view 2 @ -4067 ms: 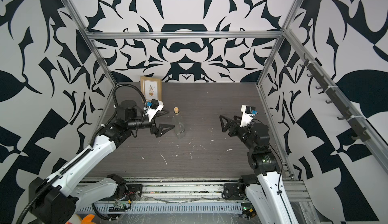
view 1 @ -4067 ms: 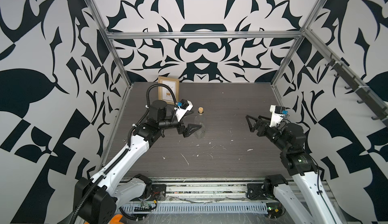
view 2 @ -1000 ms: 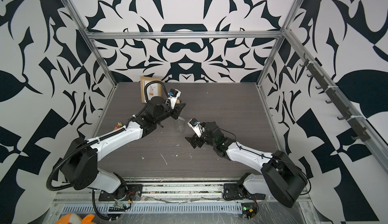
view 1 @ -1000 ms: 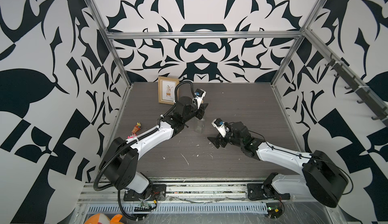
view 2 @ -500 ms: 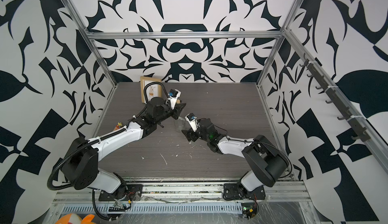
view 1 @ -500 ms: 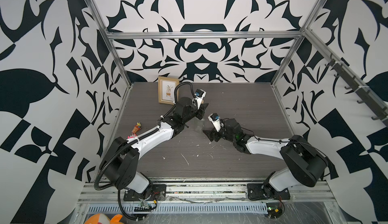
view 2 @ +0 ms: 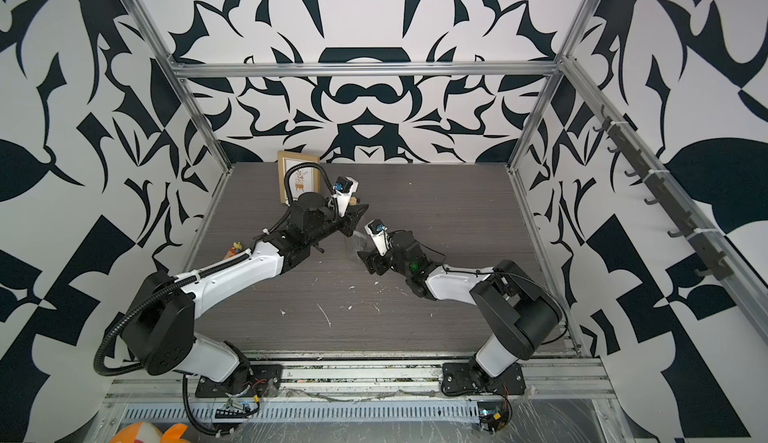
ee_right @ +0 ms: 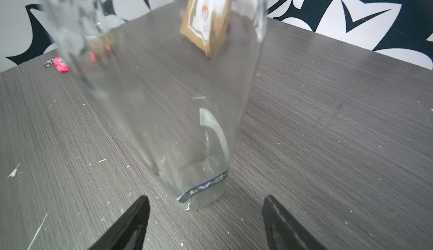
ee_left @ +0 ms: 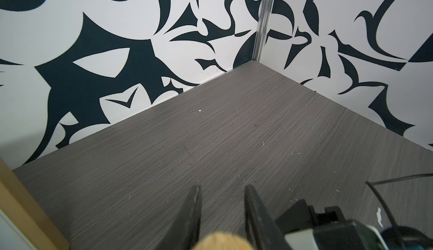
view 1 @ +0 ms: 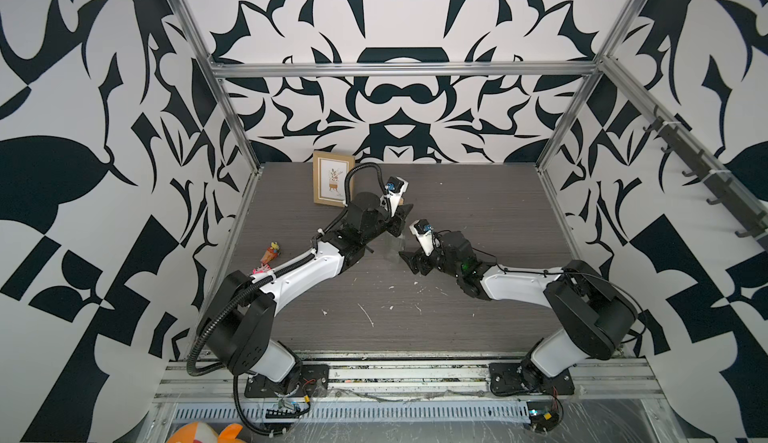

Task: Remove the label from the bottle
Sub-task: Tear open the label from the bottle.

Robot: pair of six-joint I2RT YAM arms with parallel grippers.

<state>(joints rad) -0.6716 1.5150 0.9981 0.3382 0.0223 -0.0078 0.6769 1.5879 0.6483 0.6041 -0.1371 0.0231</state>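
The clear glass bottle (ee_right: 164, 84) stands on the dark table, faint in both top views (view 1: 390, 245) (view 2: 353, 245). Its tan cork (ee_left: 222, 241) shows between the fingers of my left gripper (ee_left: 221, 187), which is shut on the bottle's top (view 1: 404, 213) (view 2: 358, 213). The label (ee_right: 206, 185), a thin pale strip with a dark blue streak, clings round the bottle's base. My right gripper (ee_right: 205, 198) stands open just in front of that base, a finger on either side and touching nothing (view 1: 409, 259) (view 2: 368, 260).
A wooden picture frame (view 1: 332, 178) (view 2: 300, 179) leans at the back left, behind the bottle. A pink keychain toy (view 1: 270, 254) (ee_right: 61, 64) lies by the left wall. White scraps (view 1: 365, 314) litter the front of the table. An orange plush (view 1: 203, 434) sits below the front rail.
My right arm has swung in from the right until its gripper reached the bottle's base, its jaws narrowing slightly. The left gripper has moved in and closed on the bottle's top.
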